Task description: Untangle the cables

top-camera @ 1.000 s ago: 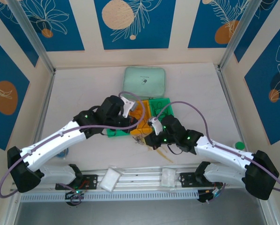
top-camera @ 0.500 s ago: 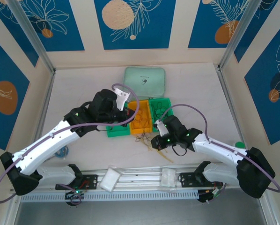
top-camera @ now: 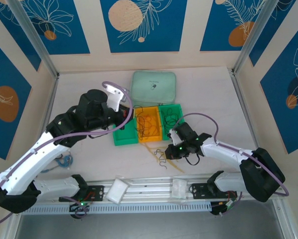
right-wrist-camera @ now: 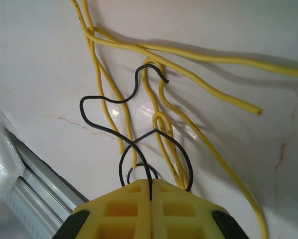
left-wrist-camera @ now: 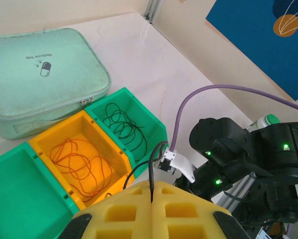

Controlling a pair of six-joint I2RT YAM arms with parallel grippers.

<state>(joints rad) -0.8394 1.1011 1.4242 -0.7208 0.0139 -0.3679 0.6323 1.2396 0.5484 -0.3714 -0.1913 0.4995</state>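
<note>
A small tangle of yellow cables (top-camera: 161, 158) and one black cable lies on the table in front of the bins. In the right wrist view the yellow cables (right-wrist-camera: 181, 127) fan out over the white surface, and my right gripper (right-wrist-camera: 151, 188) is shut on the looping black cable (right-wrist-camera: 120, 101). Low at the tangle's right side sits the right gripper (top-camera: 170, 151). My left gripper (left-wrist-camera: 152, 185) is shut on another black cable (left-wrist-camera: 158, 153) and is raised near the bins' left end (top-camera: 127, 114). Orange cables (left-wrist-camera: 79, 160) lie in the orange bin (left-wrist-camera: 120, 160). Black cables (left-wrist-camera: 121, 124) lie in the green bin (left-wrist-camera: 156, 127).
A second green bin (left-wrist-camera: 17, 191) stands left of the orange one with nothing in it. A mint zipped pouch (top-camera: 154, 87) lies behind the bins. A light-blue coiled cord (top-camera: 64, 160) lies at the near left. The metal rail (top-camera: 149, 191) runs along the near edge.
My left arm has pulled back up and to the left, away from over the bins, with its black cable. My right arm has stretched lower, and the tangle has shifted slightly right.
</note>
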